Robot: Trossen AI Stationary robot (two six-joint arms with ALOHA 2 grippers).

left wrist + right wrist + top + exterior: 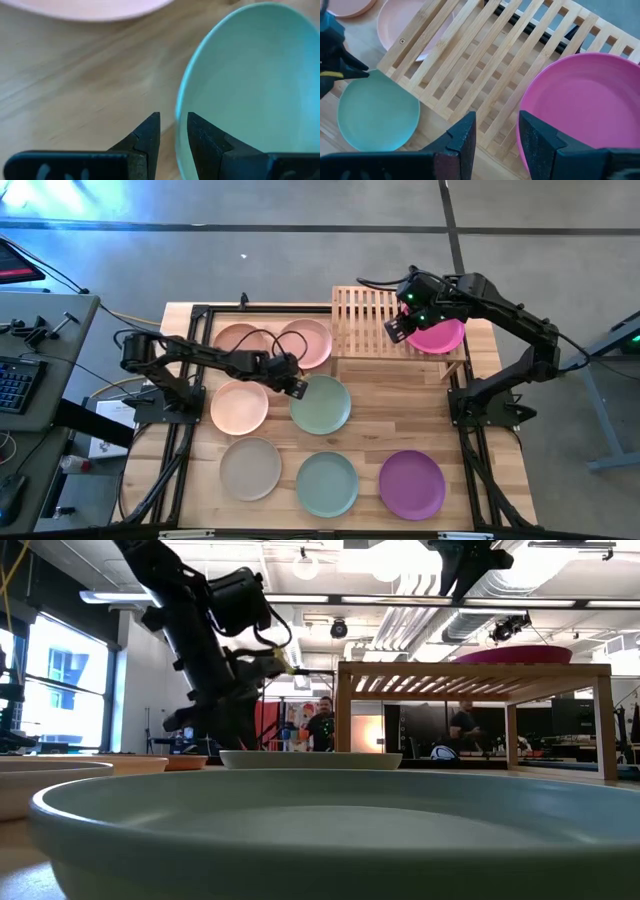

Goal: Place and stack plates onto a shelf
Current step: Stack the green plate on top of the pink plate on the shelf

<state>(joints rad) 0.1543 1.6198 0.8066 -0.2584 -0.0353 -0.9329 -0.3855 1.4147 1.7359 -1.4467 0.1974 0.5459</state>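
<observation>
Wood: the shelf is pale slats, sitting at the bench's far edge toward the right arm, its long axis running left to right across the bench; slats run front to back.
On the shelf: one magenta plate, flat, rim up, on the right half; the left half is bare slats. From the low view only the plate's rim peeks over the shelf top.
Right end effector: over the shelf just left of the magenta plate; its fingers stand apart, one on each side of the plate's rim, not pressed on it.
Left end effector: low at the far-left rim of the mint plate mid-bench; fingers a narrow gap apart, straddling the rim edge, nothing clamped that I can see.
Plates on the bench: two peach ones, a pink plate beside the shelf, the mint plate mid-bench, a beige plate, a teal plate and a purple plate along the near row; all lie flat and apart except the far peach and pink, which touch or nearly so.
Hard to make out: part of the pink plate is behind the shelf's left end in the right wrist view; the low view is mostly filled by one near plate rim.
Room: people stand far behind the bench.
</observation>
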